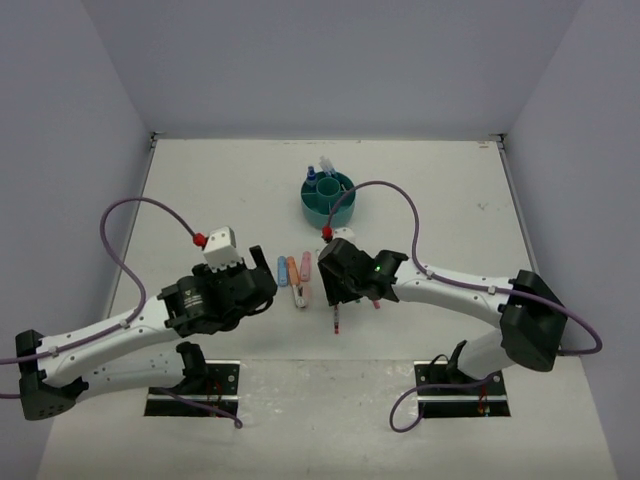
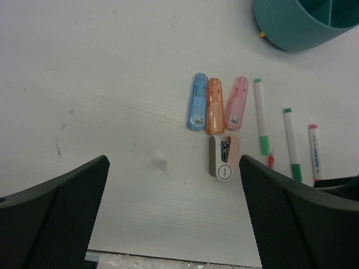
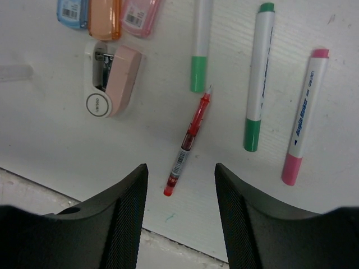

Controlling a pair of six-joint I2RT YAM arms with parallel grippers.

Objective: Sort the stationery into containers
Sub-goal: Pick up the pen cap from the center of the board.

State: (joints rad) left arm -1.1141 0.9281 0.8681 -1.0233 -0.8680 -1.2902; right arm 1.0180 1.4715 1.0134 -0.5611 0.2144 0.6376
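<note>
The round teal organiser point(image 1: 328, 197) stands at the far middle of the table with a few blue-capped items in it; its wall shows in the left wrist view point(image 2: 305, 22). Blue point(image 2: 197, 101), orange point(image 2: 214, 105) and pink point(image 2: 236, 102) stubby markers lie side by side. Two green-capped pens point(image 3: 199, 45) point(image 3: 258, 78) and a pink-capped pen point(image 3: 305, 117) lie to their right. A thin red pen point(image 3: 188, 143) lies on the table with its lower end between the jaws of my right gripper point(image 3: 180, 168), which is open and empty just above it. My left gripper point(image 2: 174, 162) is open and empty, left of the markers.
A small white and pink stapler-like item point(image 2: 221, 157) lies just below the markers. The table's near edge point(image 3: 168, 235) runs across the lower left of the right wrist view. Purple cables point(image 1: 150, 205) loop over both arms.
</note>
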